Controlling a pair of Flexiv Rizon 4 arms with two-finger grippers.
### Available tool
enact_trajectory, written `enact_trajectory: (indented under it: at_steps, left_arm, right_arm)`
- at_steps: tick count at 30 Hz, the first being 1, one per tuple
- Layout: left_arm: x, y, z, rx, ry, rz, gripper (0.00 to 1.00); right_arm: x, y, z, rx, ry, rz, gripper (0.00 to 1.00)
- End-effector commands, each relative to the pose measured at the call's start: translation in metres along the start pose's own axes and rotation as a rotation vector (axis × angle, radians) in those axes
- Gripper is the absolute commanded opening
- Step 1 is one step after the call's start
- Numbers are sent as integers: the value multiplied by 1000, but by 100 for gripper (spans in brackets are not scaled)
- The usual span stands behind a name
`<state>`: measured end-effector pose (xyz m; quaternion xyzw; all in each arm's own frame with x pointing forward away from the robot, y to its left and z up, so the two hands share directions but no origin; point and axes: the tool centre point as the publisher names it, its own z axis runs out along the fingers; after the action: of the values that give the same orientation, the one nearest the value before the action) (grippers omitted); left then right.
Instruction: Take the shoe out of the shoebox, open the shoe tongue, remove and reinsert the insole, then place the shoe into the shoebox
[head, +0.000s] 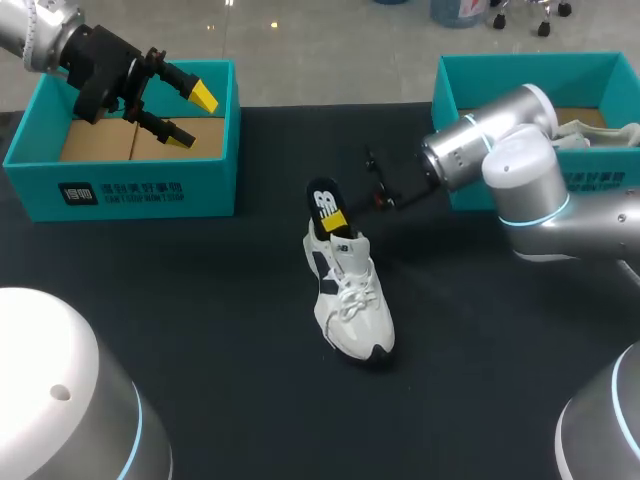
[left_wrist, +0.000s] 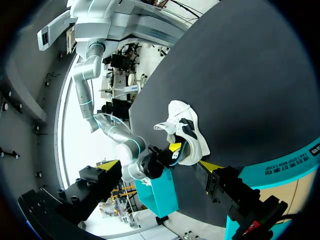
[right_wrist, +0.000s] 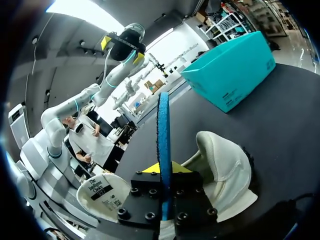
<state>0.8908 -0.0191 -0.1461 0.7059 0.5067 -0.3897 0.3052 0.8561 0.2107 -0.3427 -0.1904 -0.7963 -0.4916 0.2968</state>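
Shoe (head: 355, 305): unboxed, standing just below your right gripper (head: 338, 222). Insole (head: 325, 200): your right gripper is clamping it, lower end sitting in the heel. Your left gripper (head: 192, 118): hanging, fingers apart, above box (head: 140, 190). Likely remaining: seating insole, boxing shoe.

White shoe (head: 355, 300) (navy accents), blue insole (right_wrist: 163, 145), teal shoebox (head: 200, 185).

Right arm (head: 520, 165) at the right edge is chunky silver with glowing pale-blue joint rings. Left gripper (head: 192, 117), upper left, is black with bright yellow tips.
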Motion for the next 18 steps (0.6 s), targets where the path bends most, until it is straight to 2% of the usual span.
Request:
enact_trajectory:
  at_steps: [1,8,9,12,18]
  left_arm:
    - [0,0,0,1,3,1,100]
    - [0,0,0,1,3,1,100]
    - [0,0,0,1,3,1,100]
    - [0,0,0,1,3,1,100]
    - [0,0,0,1,3,1,100]
  right_arm:
    - [7,-10,1,3,-2,15,0]
    - [12,-19,2,4,4,37,0]
    - [13,-17,1,-1,0,32,14]
    - [14,-9,-5,0,-17,9,30]
    - [15,4,-12,7,-34,-23,37]
